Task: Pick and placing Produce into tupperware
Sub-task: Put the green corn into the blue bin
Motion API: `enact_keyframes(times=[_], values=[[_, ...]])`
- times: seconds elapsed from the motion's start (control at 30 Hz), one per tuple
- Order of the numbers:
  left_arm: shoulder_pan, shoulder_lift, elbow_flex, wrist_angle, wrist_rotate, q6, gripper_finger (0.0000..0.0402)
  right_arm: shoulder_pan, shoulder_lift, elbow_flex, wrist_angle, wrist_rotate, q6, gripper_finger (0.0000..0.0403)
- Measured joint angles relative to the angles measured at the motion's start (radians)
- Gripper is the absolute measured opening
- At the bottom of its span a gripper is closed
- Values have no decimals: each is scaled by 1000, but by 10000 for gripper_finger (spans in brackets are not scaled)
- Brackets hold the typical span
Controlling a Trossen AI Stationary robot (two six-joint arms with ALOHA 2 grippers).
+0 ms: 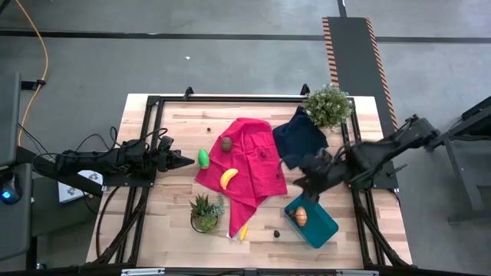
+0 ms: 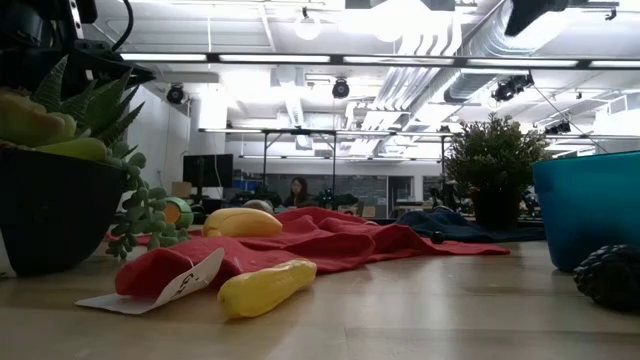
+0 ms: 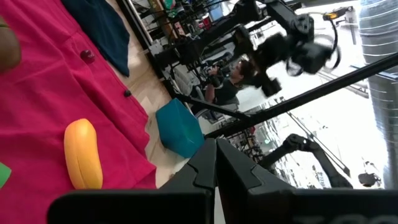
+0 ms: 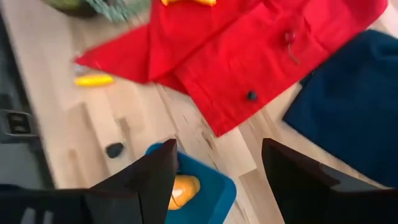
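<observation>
Produce sits in several spots, so sort it from the tub (image 1: pixel 321 228) outward. Your teal tub is at the counter's (image 1: pixel 165 222) five o'clock corner and holds an orange piece (image 1: pixel 300 215) and a small dark one; the right wrist view shows them lying inside against the wall.

Your right tool (image 1: pixel 301 186) is moving well above the tub's eleven o'clock edge, jaws wide apart with nothing between them. Your left tool (image 1: pixel 186 161) is pinched shut and empty at the counter's nine o'clock side, tip just beside the green piece (image 1: pixel 203 159).

On the red cloth (image 1: pixel 249 165) near centre lie a banana (image 1: pixel 228 178) and, toward twelve o'clock from it, the brown piece (image 1: pixel 227 142). A second banana (image 1: pixel 243 231) lies at six o'clock, off the cloth's lower tip, next to a paper tag (image 2: pixel 180 285). A small dark lump (image 1: pixel 277 232) sits between that banana and the tub; I cannot tell what it is.

By my judgement these toys are light, stiff and smooth, so they may squirt out of a hard pinch. Take each banana across its thick middle, jaws square to its length. The one on the cloth rests on soft folds, so come straight down to avoid snagging fabric. The round brown piece may roll; close on its widest part.

A succulent (image 1: pixel 204 211) stands at seven o'clock, a leafy plant (image 1: pixel 328 105) at one o'clock beside the navy cloth (image 1: pixel 299 136).
</observation>
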Motion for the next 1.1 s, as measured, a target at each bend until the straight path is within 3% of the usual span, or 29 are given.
enact_keyframes(times=[0.23, 0.5, 1.1], values=[[0, 0, 0, -1, -16, 0, 1, -67, -186, 0, 72, -62, -115, 227], [0, 0, 0, 0, -21, 0, 1, -91, -338, 0, 131, -61, -114, 227], [0, 0, 0, 0, -64, -53, 1, -90, -455, -1, 323, -11, -78, 227]])
